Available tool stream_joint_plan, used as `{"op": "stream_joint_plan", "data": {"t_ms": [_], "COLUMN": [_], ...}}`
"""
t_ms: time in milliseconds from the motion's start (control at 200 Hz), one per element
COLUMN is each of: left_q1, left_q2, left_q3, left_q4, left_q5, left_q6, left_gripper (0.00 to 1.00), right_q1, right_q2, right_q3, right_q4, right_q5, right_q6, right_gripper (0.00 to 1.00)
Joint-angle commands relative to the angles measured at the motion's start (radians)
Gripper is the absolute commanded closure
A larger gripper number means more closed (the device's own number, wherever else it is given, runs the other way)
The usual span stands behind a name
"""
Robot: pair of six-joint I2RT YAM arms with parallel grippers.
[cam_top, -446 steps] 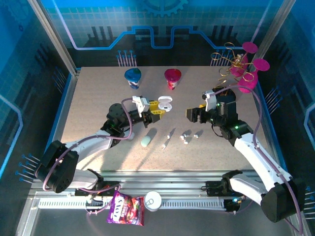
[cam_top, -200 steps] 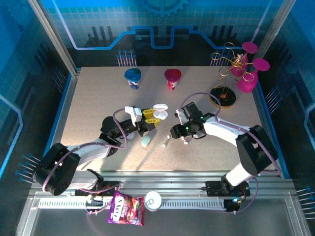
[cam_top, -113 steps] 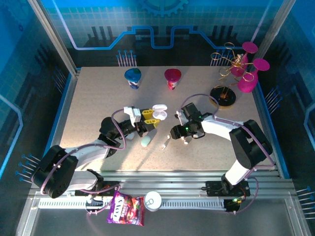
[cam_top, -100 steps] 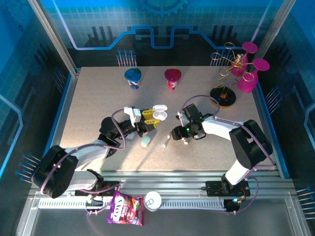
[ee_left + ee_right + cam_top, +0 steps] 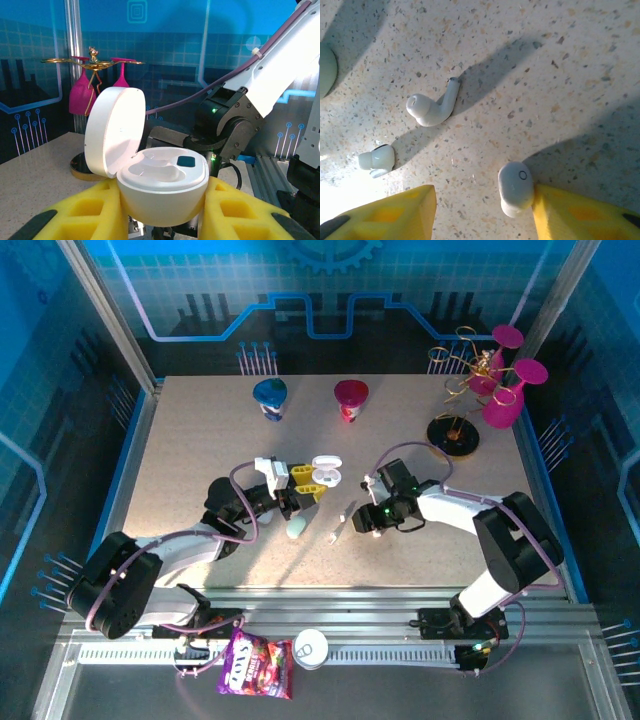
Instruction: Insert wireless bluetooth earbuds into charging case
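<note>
My left gripper [image 5: 162, 207] is shut on the charging case [image 5: 165, 182], a white pebble with its lid hinged open and both wells empty. In the top view this case [image 5: 323, 473] hangs above the table, left of centre. My right gripper [image 5: 482, 200] points down at the table with its yellow fingers apart. One white earbud [image 5: 516, 187] rests against the right finger, with a gap to the left finger. A stemmed earbud [image 5: 431, 107] and a small stubby earbud [image 5: 376, 160] lie loose beyond. From above, the right gripper [image 5: 368, 523] is beside two loose earbuds [image 5: 349, 510].
A closed pale green case [image 5: 297, 528] lies on the table under the left gripper. Blue cup [image 5: 270, 397] and pink cup [image 5: 350, 399] stand at the back, a gold rack with pink glasses [image 5: 480, 380] at back right. A snack bag [image 5: 255, 664] lies on the front rail.
The right gripper has moved left and well down toward the table, and its fingers have drawn closer around one earbud. The left arm holds the open case still.
</note>
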Motion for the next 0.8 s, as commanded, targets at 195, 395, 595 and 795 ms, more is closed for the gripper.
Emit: {"op": "stream_joint_plan", "data": {"t_ms": [195, 395, 595, 795], "left_q1": [-0.006, -0.007, -0.007, -0.006], "left_q2": [-0.008, -0.022, -0.051, -0.102], "left_q3": [0.006, 0.002, -0.005, -0.011], "left_q4": [0.038, 0.019, 0.015, -0.048], "left_q5": [0.03, 0.029, 0.005, -0.01], "left_q6": [-0.027, -0.023, -0.02, 0.009], "left_gripper": [0.76, 0.76, 0.76, 0.76], "right_q1": [0.0, 0.01, 0.074, 0.152], "right_q2": [0.045, 0.058, -0.002, -0.018], "right_q3": [0.019, 0.052, 0.086, 0.137], "right_q4": [0.011, -0.022, -0.099, -0.151], "right_q5": [0.008, 0.073, 0.234, 0.334], "right_q6": [0.048, 0.045, 0.046, 0.08], "right_gripper": [0.53, 0.53, 0.53, 0.55]}}
